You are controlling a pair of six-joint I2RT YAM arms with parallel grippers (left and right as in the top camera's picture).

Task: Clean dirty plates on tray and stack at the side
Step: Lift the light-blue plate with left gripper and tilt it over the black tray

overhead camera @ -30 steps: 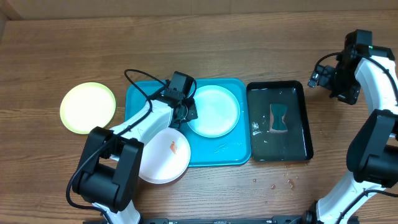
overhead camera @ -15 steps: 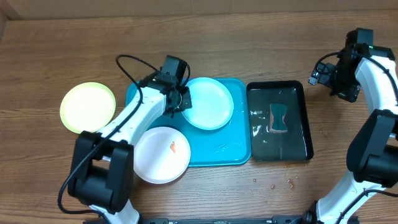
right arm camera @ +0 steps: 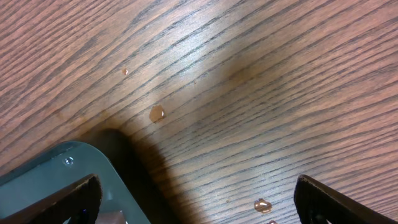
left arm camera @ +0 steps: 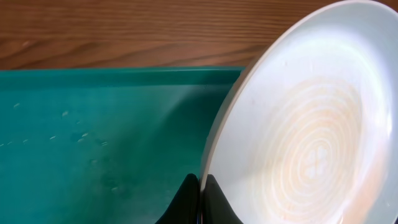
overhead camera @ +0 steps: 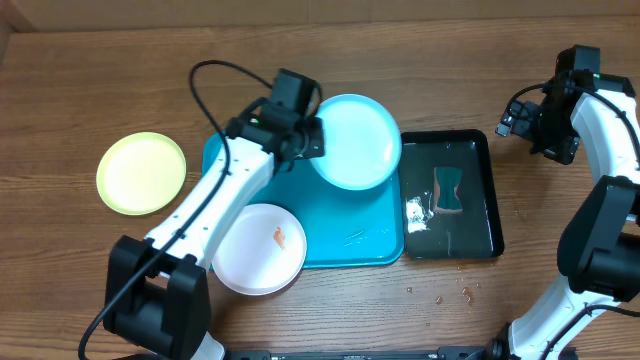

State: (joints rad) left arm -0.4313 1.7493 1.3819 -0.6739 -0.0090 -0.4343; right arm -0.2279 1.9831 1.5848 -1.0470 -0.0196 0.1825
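- Gripping the left edge of the light blue plate [overhead camera: 355, 140], the left gripper [overhead camera: 311, 140] is clamped tight on its rim. The left wrist view shows the dark fingertips [left arm camera: 186, 204] pinched on either side of the thin edge.
- From overhead, that plate covers the back-right corner of the turquoise tray [overhead camera: 340, 235] and reaches past it toward the black tray [overhead camera: 490, 200].
- In the left wrist view the plate's pale inner face carries faint concentric rings. The tray floor beside it is speckled with small droplets.
- The white plate [overhead camera: 255, 255] sits at the tray's front-left corner, partly hanging over the rim onto the table [overhead camera: 80, 280]. It has a small orange-red smear [overhead camera: 277, 238] near its middle.
- The yellow-green plate [overhead camera: 141, 172] lies flat on the table left of the tray, apart from it.
- The black tray lies just beside the turquoise tray on its right. It holds a sponge [overhead camera: 448, 190], with a white patch of glare on its floor.
- The right gripper [right arm camera: 196, 202] hangs over bare wood near the black tray's back-right corner, its jaws spread wide and holding nothing.
- Small orange droplets [right arm camera: 156, 113] dot the wood below it.
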